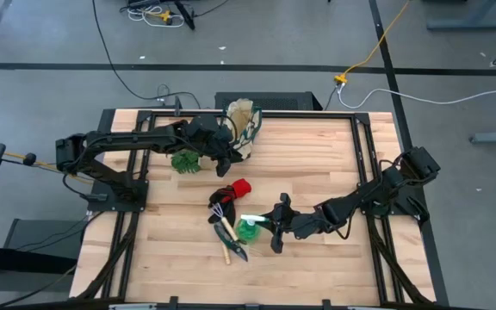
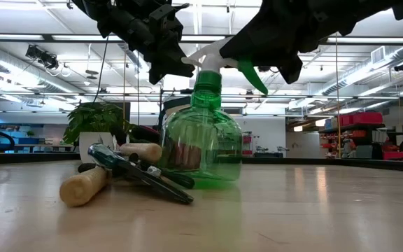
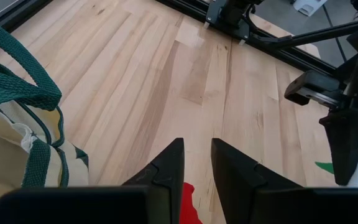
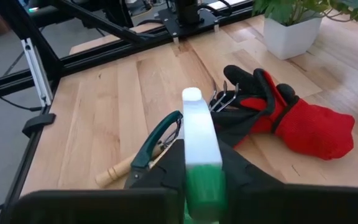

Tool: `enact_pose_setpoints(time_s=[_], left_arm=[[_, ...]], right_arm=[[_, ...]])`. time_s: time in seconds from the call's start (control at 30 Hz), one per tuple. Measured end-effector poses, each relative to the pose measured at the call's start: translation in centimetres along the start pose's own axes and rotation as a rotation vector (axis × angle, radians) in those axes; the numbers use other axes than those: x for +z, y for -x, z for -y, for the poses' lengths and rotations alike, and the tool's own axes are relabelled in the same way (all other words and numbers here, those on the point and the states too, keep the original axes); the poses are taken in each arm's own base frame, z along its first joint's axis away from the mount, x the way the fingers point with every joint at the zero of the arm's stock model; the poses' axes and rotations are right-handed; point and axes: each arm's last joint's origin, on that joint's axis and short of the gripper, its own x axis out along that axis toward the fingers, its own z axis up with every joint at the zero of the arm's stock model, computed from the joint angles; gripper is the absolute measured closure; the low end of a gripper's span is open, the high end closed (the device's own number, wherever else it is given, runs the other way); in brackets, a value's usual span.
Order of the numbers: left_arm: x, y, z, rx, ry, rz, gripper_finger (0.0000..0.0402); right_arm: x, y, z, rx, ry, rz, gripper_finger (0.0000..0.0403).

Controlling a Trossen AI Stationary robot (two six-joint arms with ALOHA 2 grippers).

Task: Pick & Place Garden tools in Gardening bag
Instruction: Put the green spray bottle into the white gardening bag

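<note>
Two arms worked over the wooden table (image 1: 317,164). At lower centre of the high view, the right gripper (image 1: 275,226) had its fingers pinched on the white head of the green spray bottle (image 2: 201,136), which stood upright among the red-and-black glove (image 4: 291,118), pruning shears (image 2: 135,171) and wooden-handled rake (image 2: 86,185). Toward the upper left, the left gripper (image 3: 194,165) hovered beside the gardening bag (image 1: 244,125), fingers slightly parted, holding nothing.
</note>
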Motion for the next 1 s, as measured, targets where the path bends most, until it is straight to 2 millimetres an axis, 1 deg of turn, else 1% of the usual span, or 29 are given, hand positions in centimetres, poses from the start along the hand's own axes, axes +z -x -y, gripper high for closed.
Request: enact_pose_setpoints(time_s=[0.23, 0.4, 0.7, 0.87, 1.0], left_arm=[[0.0, 0.0, 0.0, 0.000, 0.000, 0.000, 0.0314], [0.0, 0.0, 0.0, 0.000, 0.000, 0.000, 0.0314], [0.0, 0.0, 0.0, 0.001, 0.001, -0.001, 0.0314], [0.0, 0.0, 0.0, 0.000, 0.002, 0.000, 0.0314], [0.0, 0.0, 0.0, 0.000, 0.001, 0.000, 0.0314]], right_arm=[[0.0, 0.0, 0.0, -0.002, 0.007, -0.001, 0.0361], [0.5, 0.0, 0.7, -0.020, 0.020, -0.006, 0.0361], [3.2, 1.3, 2.4, -0.065, 0.039, 0.021, 0.0361], [4.5, 2.0, 3.8, -0.105, 0.036, 0.028, 0.0361], [5.9, 3.0, 5.1, -0.141, 0.038, 0.038, 0.0361]])
